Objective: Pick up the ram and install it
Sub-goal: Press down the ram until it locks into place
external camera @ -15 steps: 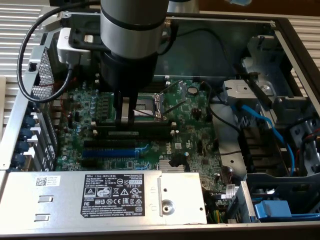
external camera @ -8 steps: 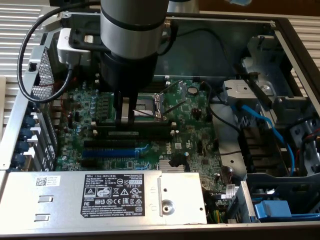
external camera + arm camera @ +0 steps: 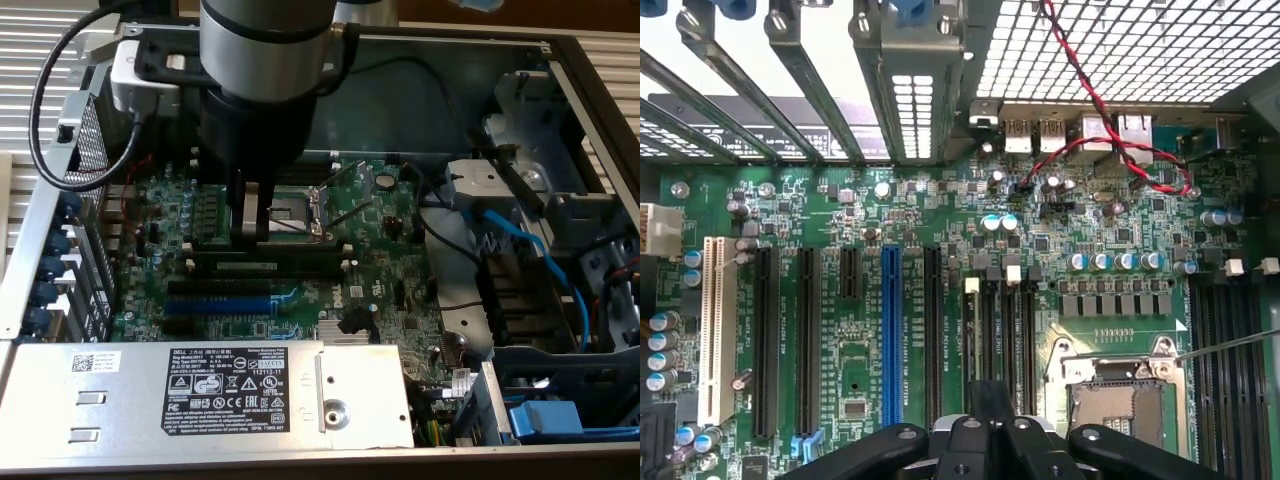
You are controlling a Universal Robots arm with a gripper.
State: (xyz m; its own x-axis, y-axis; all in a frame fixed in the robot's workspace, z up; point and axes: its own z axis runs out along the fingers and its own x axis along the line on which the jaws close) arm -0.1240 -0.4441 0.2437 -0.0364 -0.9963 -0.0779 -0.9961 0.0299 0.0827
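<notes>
In the exterior view, the ram (image 3: 262,266), a long dark stick with a pale label strip, lies along the black slots with white end clips (image 3: 345,266) on the green motherboard (image 3: 375,270). My gripper (image 3: 250,232) hangs shut just behind it, at the open CPU socket (image 3: 295,208). I cannot tell whether the fingertips touch the stick. In the wrist view the shut gripper (image 3: 989,402) hovers over the black slots (image 3: 1012,330) beside the CPU socket (image 3: 1118,400). The blue slot (image 3: 890,335) lies a little further off.
A silver power supply (image 3: 240,390) with a black label fills the front of the case. Blue cables (image 3: 530,250) and drive bays stand at the exterior view's right. Red and black wires (image 3: 1110,150) cross near the rear ports. Slot covers (image 3: 70,260) line the exterior view's left.
</notes>
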